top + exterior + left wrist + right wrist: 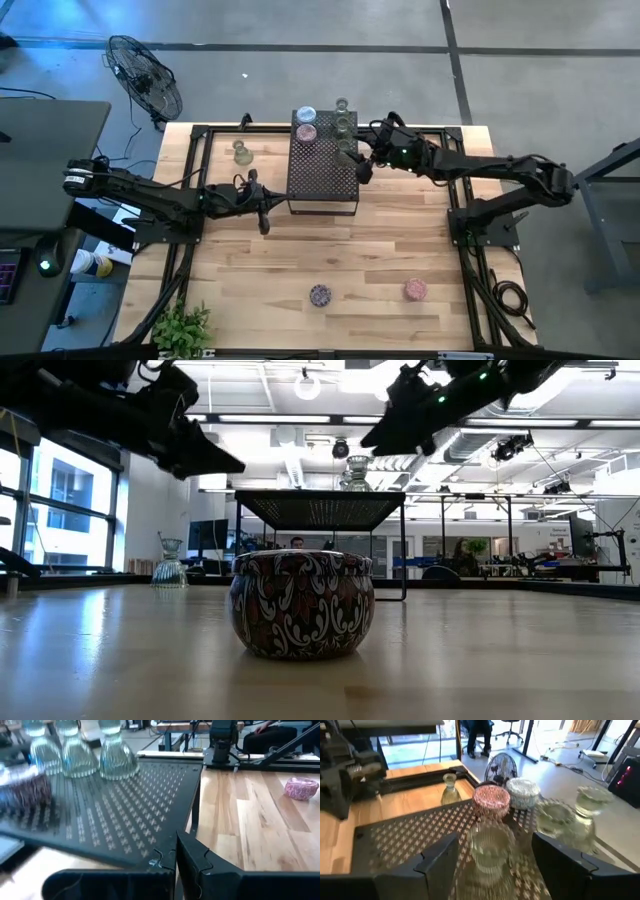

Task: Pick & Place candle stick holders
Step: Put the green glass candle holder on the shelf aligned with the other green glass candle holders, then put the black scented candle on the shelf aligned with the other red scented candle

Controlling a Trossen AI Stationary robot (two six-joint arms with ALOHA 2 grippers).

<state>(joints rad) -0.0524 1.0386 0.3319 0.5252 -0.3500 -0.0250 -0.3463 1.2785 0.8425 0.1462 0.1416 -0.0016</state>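
A: Where are we on the candle stick holders? Our right gripper point(362, 163) sits over the right edge of the black stand point(322, 185), fingers spread, with a clear holder point(489, 851) standing between them on the perforated top. In the right wrist view neither finger looks to be touching the glass.

B: Agreed, we read it as a release on the stand. Nothing is clamped. The left gripper point(263, 215) is closed on nothing, parked just beside the stand's left front corner.

A: Rest of the set: a pink holder point(491, 798) and a pale one point(522, 793) at the stand's far side, more clear ones point(118, 757) in a row there. One clear holder point(241, 152) is on the table left of the stand, a patterned one point(319, 295) and a pink one point(415, 290) near the front edge.

B: To finish well, we'd lift straight up until the fingertips clear the rim, then move sideways. Neighbours stand close, so any swing at this height could knock one over.

A: And we keep the jaws wide on the way out.
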